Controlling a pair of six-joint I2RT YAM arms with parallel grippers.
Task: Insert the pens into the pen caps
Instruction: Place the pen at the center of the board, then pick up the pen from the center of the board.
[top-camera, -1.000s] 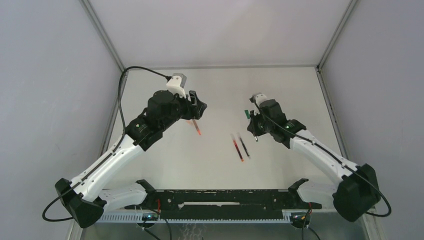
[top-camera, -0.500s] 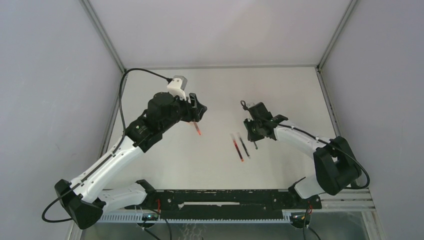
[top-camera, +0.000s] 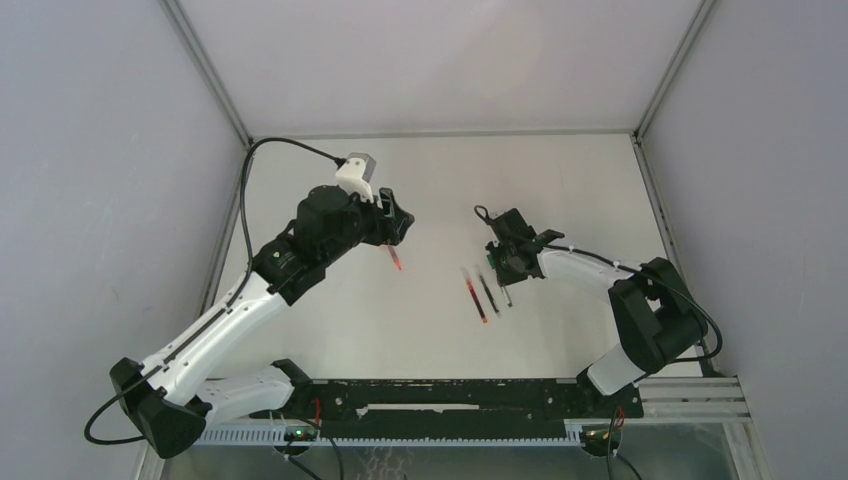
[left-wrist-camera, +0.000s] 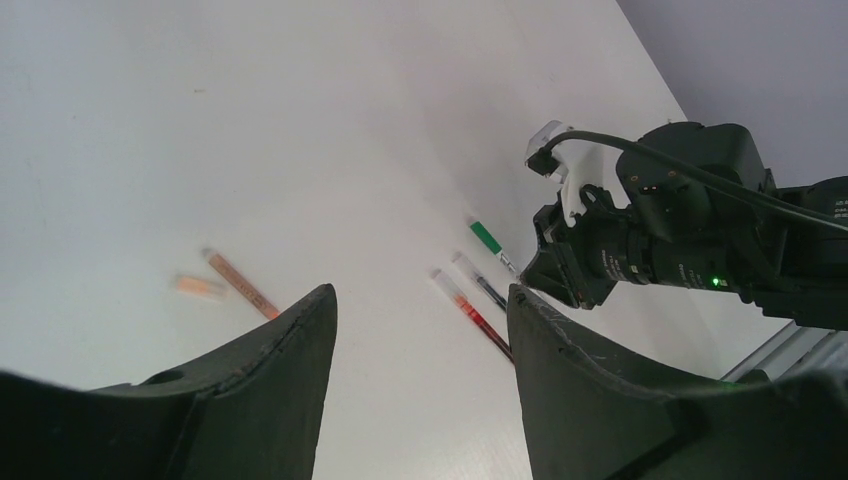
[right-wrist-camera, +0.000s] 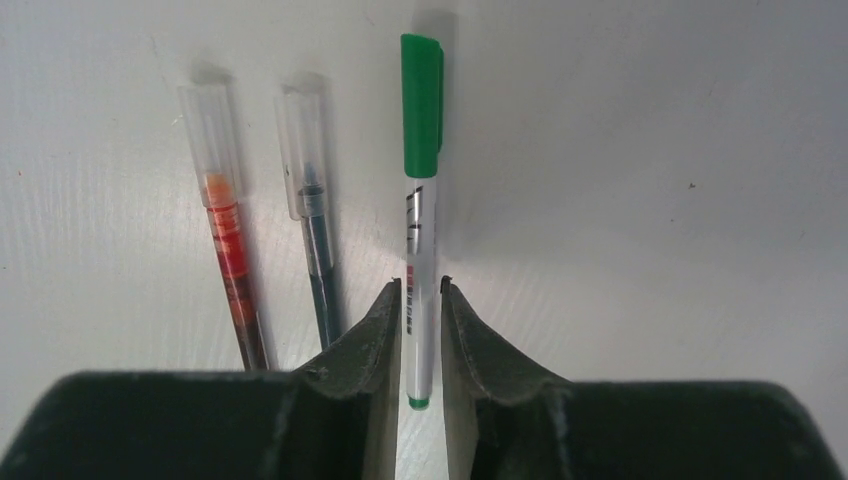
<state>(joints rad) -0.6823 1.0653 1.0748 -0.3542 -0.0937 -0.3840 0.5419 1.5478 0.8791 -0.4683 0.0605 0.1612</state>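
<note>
The capped green pen (right-wrist-camera: 416, 225) is loosely straddled by the barely parted right gripper (right-wrist-camera: 420, 285), so the uncapped red pen (left-wrist-camera: 240, 285) and loose cap (left-wrist-camera: 200, 287) must be taken next by the open, empty left gripper (left-wrist-camera: 420, 295)

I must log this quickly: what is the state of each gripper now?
Left gripper: open, holding nothing.
Right gripper: slightly open, a finger on each side of the green pen, apparently not gripping it.
</note>
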